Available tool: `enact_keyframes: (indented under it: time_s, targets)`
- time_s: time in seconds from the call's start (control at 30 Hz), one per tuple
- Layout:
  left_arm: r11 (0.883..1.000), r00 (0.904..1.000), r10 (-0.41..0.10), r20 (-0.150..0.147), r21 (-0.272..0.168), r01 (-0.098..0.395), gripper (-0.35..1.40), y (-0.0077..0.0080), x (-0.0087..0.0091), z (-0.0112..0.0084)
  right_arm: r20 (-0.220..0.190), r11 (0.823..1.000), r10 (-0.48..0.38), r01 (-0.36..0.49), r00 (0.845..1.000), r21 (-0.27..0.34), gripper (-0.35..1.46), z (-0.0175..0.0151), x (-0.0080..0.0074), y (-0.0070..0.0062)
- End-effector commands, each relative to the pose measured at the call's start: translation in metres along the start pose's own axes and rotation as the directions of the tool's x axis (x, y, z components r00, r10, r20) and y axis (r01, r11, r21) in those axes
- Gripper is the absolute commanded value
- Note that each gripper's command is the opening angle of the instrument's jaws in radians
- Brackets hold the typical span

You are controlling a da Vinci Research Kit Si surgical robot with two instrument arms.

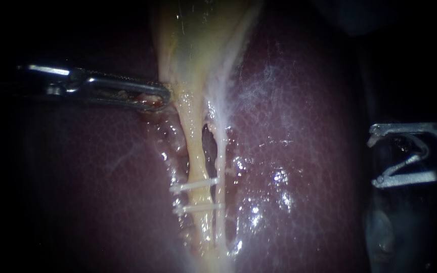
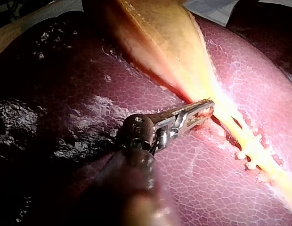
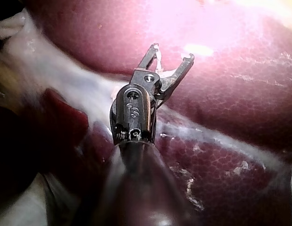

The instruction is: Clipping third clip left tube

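The left tube (image 1: 193, 151) runs lengthwise from the gallbladder (image 1: 198, 45) down the liver (image 1: 304, 126), with two clips (image 1: 194, 186) crossing it low down. The endoscope view alone shows both instruments: the left instrument (image 1: 164, 98) clamped on the gallbladder's neck, and the right instrument (image 1: 375, 161), jaws apart, beyond the liver's right edge.

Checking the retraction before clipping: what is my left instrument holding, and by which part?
The left instrument has its jaws shut on reddish tissue at the side edge of the gallbladder, just where it narrows.
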Motion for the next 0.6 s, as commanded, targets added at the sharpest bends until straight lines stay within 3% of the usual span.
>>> enact_keyframes:
  time_s: [0.03, 0.2, 0.37, 0.6]
  targets:
    - [1.000, 1.0000, -0.002, 0.001, 0.001, 0.002, -0.35, 0.0000, 0.0000, 0.0000, 0.000, 1.000, 0.000, 0.000, 1.000, 0.000, 0.49, 0.0000, 0.0000, 0.0000]
    - [1.000, 1.0000, -0.004, -0.001, 0.010, 0.004, -0.35, 0.0001, -0.0005, -0.0012, 0.000, 1.000, 0.000, 0.000, 1.000, 0.000, 0.49, 0.0000, 0.0000, 0.0000]
    - [1.000, 0.9999, -0.016, 0.000, -0.006, 0.016, -0.35, 0.0007, -0.0027, -0.0046, 0.000, 1.000, -0.006, 0.006, 1.000, 0.000, 0.49, 0.0001, 0.0000, 0.0000]
    - [0.999, 0.9994, -0.025, 0.024, -0.026, 0.025, -0.35, 0.0016, -0.0054, -0.0089, 0.000, 1.000, -0.006, 0.006, 1.000, -0.001, 0.49, 0.0001, 0.0000, 0.0000]
